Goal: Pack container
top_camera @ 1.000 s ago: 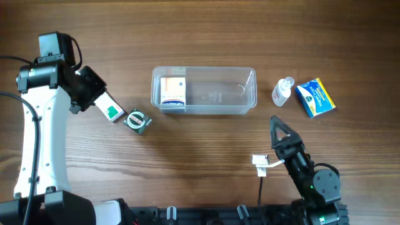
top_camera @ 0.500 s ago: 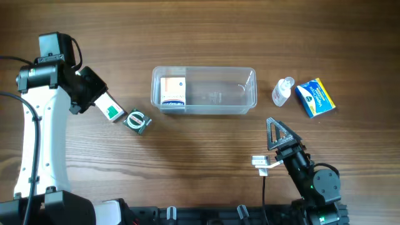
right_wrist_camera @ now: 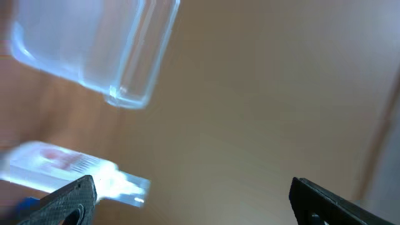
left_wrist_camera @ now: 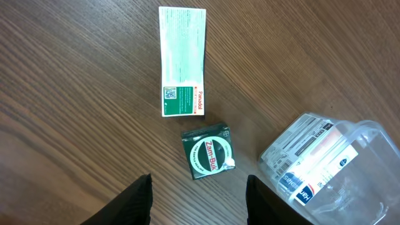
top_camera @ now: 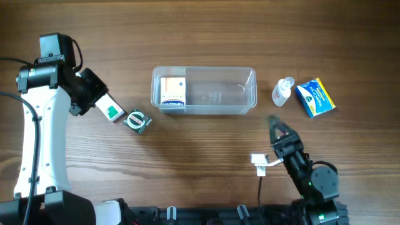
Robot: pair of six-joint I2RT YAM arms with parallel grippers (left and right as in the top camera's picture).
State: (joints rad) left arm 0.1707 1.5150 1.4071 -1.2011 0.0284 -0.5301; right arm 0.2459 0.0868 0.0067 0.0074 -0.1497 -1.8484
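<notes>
The wooden table (top_camera: 206,37) fills my overhead view, and I place everything off the container (top_camera: 219,95). It is a clear shallow tub sitting flat on the table around mid-table, long side running left to right. The white left arm (top_camera: 37,137) stands well to the left of the container. The left gripper (left_wrist_camera: 200,201) has its fingers parted with only bare wood between them, holding nothing. The right gripper (right_wrist_camera: 194,200) sits on the near side of the container's right end, blurred from overhead. On its wrist camera the fingers are spread wide and empty.

Inside the container, against its left end, lies a white and orange box (top_camera: 173,92). A blue and yellow box (top_camera: 315,97) lies to the right of the container. A green and white box (left_wrist_camera: 182,62) lies flat to its left. A small clear bottle (top_camera: 282,91) lies just right of the container. A small green tin (left_wrist_camera: 208,153) rests near the container's left front corner, just beside the green and white box.
</notes>
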